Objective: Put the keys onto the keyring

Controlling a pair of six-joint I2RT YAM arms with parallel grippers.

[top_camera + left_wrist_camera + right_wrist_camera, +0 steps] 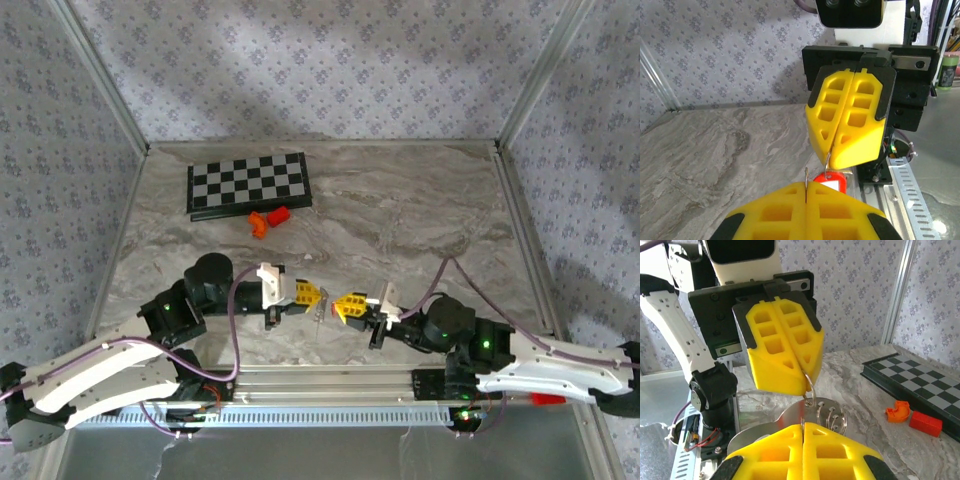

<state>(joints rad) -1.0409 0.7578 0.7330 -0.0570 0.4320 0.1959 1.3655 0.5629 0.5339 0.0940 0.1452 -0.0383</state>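
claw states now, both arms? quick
Left claw: closed, the keys hanging from its tips.
Right claw: closed on the wire of the keyring.

The red keyring (822, 178) lies partly hidden behind the left gripper (806, 187).

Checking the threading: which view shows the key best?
Right wrist: the key sits close and face-on, its holed head clear. The left wrist view gives what looks like a thin edge-on sliver; the top view, a tiny silver speck.
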